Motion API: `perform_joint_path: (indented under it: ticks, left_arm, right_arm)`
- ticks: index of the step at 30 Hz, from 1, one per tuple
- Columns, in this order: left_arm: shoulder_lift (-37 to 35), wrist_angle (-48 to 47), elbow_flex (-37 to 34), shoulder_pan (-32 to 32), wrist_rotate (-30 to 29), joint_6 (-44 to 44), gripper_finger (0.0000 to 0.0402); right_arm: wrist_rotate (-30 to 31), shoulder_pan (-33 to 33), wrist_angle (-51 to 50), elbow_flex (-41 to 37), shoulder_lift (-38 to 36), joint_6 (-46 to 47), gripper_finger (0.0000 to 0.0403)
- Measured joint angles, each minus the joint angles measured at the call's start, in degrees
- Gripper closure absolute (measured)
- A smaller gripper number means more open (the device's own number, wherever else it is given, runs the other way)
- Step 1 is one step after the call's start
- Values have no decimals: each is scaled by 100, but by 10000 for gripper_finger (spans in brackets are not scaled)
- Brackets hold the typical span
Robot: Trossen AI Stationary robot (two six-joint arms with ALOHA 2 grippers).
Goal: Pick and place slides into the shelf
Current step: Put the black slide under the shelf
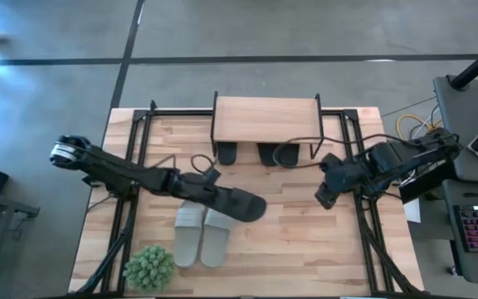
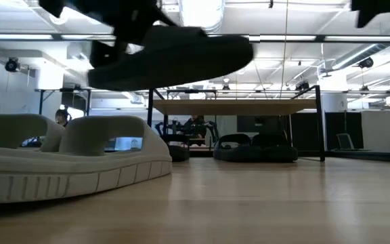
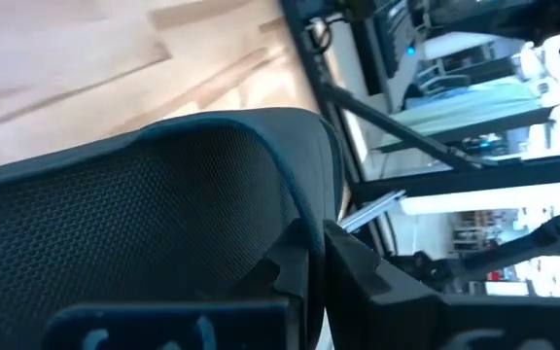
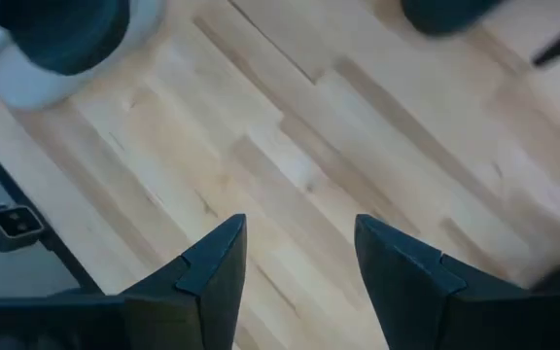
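- Black slide [image 1: 237,204] hangs in the air, clamped tight in the left gripper [image 1: 199,188], just above the pale pair and on the near side of the shelf [image 1: 265,118].
- Its long way runs across the table, from the left gripper toward the right arm, tilted a little away from the shelf. I cannot tell which end is the toe.
- From the low view the black slide floats flat, sole down, well above the wood.
- Up close in the left wrist view, the textured footbed of the black slide fills much of the picture, and the gripper's dark fingers [image 3: 358,267] press on it.
- Two pale slides [image 1: 201,234] lie side by side, touching, on the table [image 1: 305,241], farther from the shelf than the black one. Their long way points straight at the shelf.
- Three more black slides [image 1: 256,154] sit under the shelf, only their ends sticking out.
- The right gripper [image 1: 325,198] holds nothing. It hovers over bare wood, off to the shelf's right-hand corner, with its fingers [image 4: 212,267] spread apart.
- A small green plant [image 1: 148,267] stands beside the pale slides, far from the shelf.
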Motion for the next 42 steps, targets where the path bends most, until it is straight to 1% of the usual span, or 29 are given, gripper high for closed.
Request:
perform_joint_path:
  ticks: [5, 8, 11, 16, 20, 24, 26, 30, 35, 38, 40, 42]
  left_arm:
    - [891, 563, 496, -9, -304, 35, 401]
    - [1446, 564, 901, -16, -508, 180, 401]
    - [2052, 585, 1395, 14, -510, 273, 401]
    - [2973, 555, 2081, 28, -496, 411, 401]
    - [3431, 469, 2433, 122, -590, 472, 399]
    - [3587, -514, 2761, 247, -629, 480, 375]
    - [3591, -817, 2791, 271, -635, 628, 358]
    - [3547, -858, 2805, 266, -607, 1521, 320]
    - [3519, -841, 2951, 281, -542, 1580, 266]
    - [3369, -922, 2963, 292, -154, 2209, 243]
    - [3258, -883, 2970, 285, -36, 2547, 233]
    - [3130, -1244, 2965, 285, 69, 2801, 227]
  right_arm:
    - [47, 613, -312, 0, 46, 931, 227]
    - [30, 854, -398, 0, 101, 1318, 230]
    - [32, 1010, -577, -2, 169, 1656, 232]
    - [27, 1117, -652, -9, 278, 1789, 232]
    - [18, 1151, -650, -15, 335, 1791, 232]
    - [22, 1219, -648, -17, 384, 1959, 232]
    - [21, 1272, -643, -21, 434, 1984, 231]
    - [5, 1342, -595, -28, 579, 1986, 225]
    - [6, 1338, -501, -37, 801, 1984, 214]
    - [-18, 1340, -303, -39, 943, 1973, 209]
    - [-19, 1340, -160, -39, 1034, 1931, 207]
    - [-17, 1340, 22, -39, 1114, 1875, 207]
